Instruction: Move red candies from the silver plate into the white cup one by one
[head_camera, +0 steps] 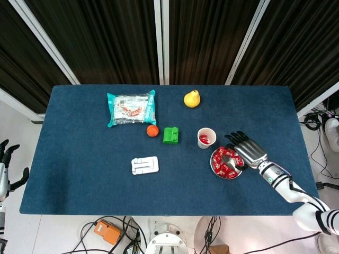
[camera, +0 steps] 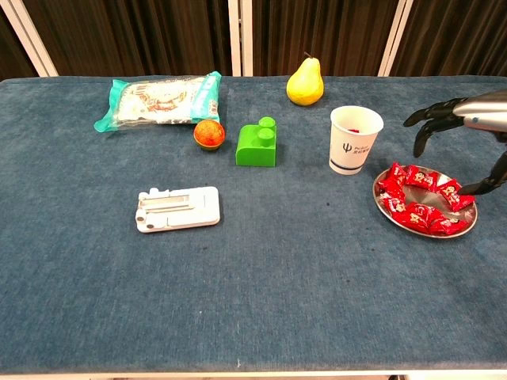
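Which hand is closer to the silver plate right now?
Right. The right hand hovers open over the silver plate; the left hand hangs off the table's far left edge.

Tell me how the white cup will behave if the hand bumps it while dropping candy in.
The white cup looks like thin paper, taller than its narrow base, so it probably tips or slides easily. Only a few red candies weigh it down, so it is likely light. Its wall would probably dent under a firm squeeze.
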